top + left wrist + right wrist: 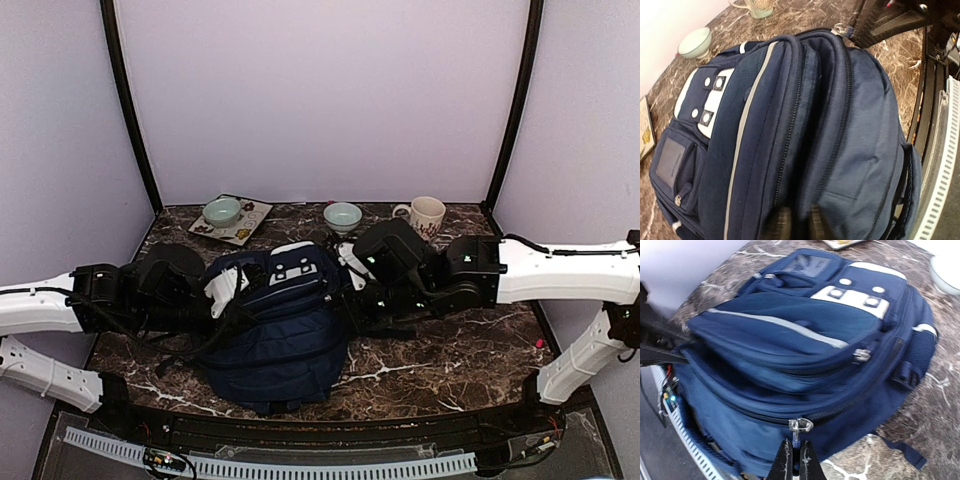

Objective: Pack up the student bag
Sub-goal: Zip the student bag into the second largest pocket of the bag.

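The student bag (285, 330), navy blue with thin pale stripes and a white patch (292, 268) near its top, lies on the marble table between both arms. My left gripper (798, 225) is at the bag's left side, its blurred fingers (777, 226) slightly apart at a fold of fabric beside a closed zipper line. My right gripper (796, 444) is at the bag's right side, shut on the small blue pull tab of a zipper slider (800, 425). The zipper (850, 400) beyond the slider looks closed. Nothing of the bag's inside shows.
At the back of the table stand a green bowl (222, 211) on a flat tray (245, 228), a second bowl (343, 216) and a patterned mug (425, 215). A white perforated rail (300, 465) runs along the near edge.
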You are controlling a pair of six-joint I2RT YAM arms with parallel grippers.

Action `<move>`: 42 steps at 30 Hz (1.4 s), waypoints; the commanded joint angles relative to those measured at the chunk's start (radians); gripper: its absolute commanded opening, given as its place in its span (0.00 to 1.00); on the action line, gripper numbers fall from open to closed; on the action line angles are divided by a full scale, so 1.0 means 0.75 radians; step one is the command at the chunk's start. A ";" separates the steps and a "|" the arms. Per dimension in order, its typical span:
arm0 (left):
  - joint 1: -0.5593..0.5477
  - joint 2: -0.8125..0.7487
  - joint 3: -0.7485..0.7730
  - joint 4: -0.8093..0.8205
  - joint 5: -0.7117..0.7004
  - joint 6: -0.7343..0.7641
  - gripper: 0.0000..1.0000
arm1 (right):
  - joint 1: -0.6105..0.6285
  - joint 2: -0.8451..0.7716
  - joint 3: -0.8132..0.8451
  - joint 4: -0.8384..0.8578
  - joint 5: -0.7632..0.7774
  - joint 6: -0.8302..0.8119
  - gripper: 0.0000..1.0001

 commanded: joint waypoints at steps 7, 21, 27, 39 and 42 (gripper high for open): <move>0.023 -0.032 0.103 0.020 0.175 0.134 0.49 | 0.137 0.131 0.263 0.181 -0.179 -0.162 0.00; 0.024 0.143 0.173 0.059 0.225 0.182 0.25 | 0.141 0.151 0.319 0.199 -0.169 -0.220 0.00; 0.024 0.163 0.189 0.024 0.200 0.170 0.00 | 0.138 0.100 0.267 0.219 -0.067 -0.196 0.00; 0.023 0.154 0.157 0.049 0.218 0.145 0.25 | 0.113 0.002 0.170 0.314 -0.002 -0.153 0.00; 0.023 0.172 0.157 0.056 0.145 0.141 0.08 | 0.113 0.002 0.172 0.315 -0.009 -0.152 0.00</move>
